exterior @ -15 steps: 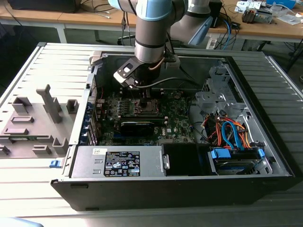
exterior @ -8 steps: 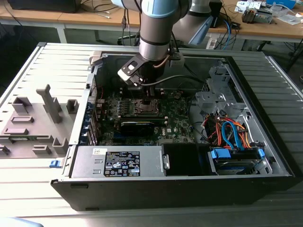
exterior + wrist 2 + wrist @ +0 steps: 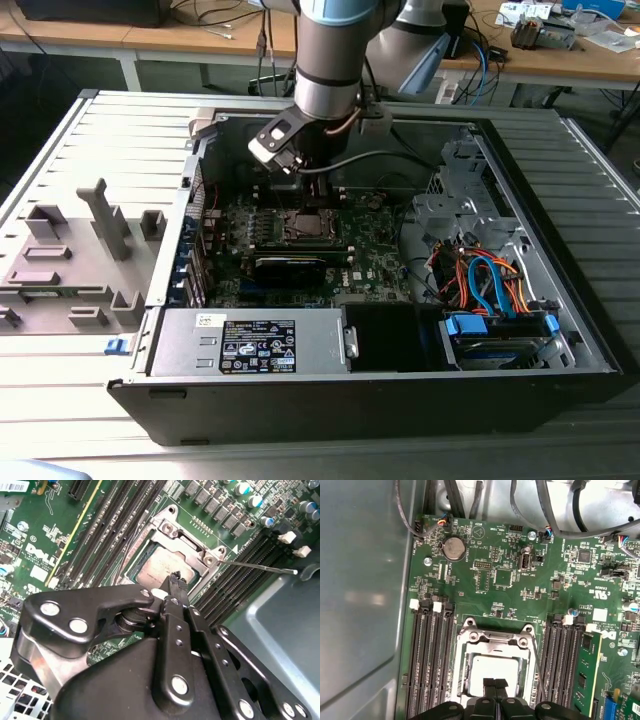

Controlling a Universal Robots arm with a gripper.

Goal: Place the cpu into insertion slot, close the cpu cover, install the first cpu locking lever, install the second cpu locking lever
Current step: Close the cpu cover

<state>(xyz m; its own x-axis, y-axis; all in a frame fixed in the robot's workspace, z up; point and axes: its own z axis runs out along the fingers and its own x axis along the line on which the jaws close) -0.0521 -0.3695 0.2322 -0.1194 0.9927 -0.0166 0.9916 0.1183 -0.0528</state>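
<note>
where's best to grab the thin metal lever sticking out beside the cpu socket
The lever is a thin straight wire crossing the memory slots. Probably pinch it near its free end, coming from above and closing across the rod, where nothing crowds it.

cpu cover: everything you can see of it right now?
The cpu cover is a thin silvery metal frame with a square cut-out, lying flat over the insertion slot on the green board. The cpu shows grey through the cut-out. It looks closed. The gripper, shut, hangs over the cut-out's edge; contact cannot be told. A thin wire locking lever juts out beside it.
</note>
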